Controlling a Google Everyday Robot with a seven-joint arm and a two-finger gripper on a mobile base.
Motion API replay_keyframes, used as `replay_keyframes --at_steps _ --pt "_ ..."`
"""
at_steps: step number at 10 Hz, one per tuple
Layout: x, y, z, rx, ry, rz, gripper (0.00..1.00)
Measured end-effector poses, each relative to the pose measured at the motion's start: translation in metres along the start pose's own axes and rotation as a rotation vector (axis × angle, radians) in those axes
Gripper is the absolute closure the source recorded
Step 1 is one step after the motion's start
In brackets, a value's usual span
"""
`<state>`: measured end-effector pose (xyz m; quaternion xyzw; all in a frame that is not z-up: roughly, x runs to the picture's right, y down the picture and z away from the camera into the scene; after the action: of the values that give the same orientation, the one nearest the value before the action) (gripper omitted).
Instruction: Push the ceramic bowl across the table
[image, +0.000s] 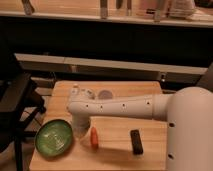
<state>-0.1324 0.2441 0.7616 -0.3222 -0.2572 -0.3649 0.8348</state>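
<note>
Dim shelving and a dark counter front fill the background behind a light wooden tabletop (125, 90). At its near left corner sits the ceramic bowl (54, 137), green and shallow, close to the edges. A white robot arm (120, 107) reaches leftward across the tabletop and bends down beside the bowl's right rim; the claw (80, 131) hangs there, just beside the bowl. Just right of the claw lies a small orange object (94, 137), and farther right a black block (136, 141). A pale cup (105, 94) stands near the far edge.
</note>
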Motion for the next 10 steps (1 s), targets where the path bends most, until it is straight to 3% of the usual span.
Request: replay_keyframes --at_steps 10 --pt "0.0038 -0.0004 0.0017 0.002 -0.010 -0.019 0.99"
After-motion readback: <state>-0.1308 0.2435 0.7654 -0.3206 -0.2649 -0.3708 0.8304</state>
